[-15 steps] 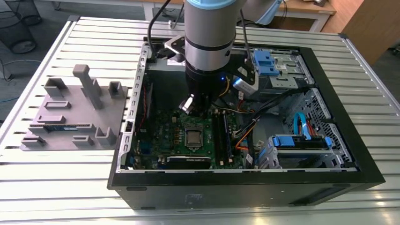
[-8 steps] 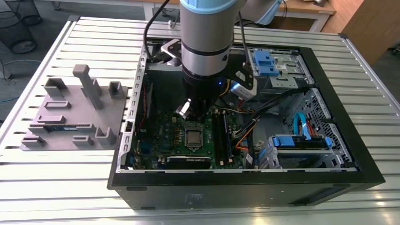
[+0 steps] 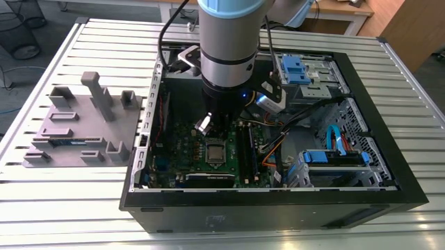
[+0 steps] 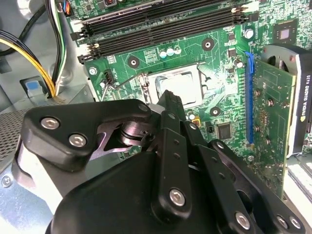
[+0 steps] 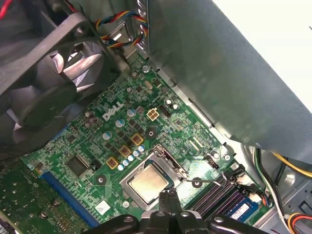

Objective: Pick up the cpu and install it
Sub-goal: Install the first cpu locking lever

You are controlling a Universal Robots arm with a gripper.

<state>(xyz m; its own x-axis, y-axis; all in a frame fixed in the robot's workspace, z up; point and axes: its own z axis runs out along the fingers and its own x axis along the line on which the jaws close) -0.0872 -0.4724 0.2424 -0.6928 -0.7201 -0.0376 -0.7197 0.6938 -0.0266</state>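
The cpu (image 5: 149,182) lies seated in its socket at lower centre of the first wrist view, directly beneath the gripper (image 5: 169,199), whose fingertips meet, closed on nothing. In the second wrist view the gripper (image 4: 168,97) partly hides the cpu (image 4: 178,87).

Shiny silver metal cpu (image 5: 149,182) on a glossy green circuit board (image 5: 161,126). Matt black plastic end effector (image 5: 169,204). Matt grey plastic tray (image 3: 76,130) on a ribbed metal surface (image 3: 56,208).
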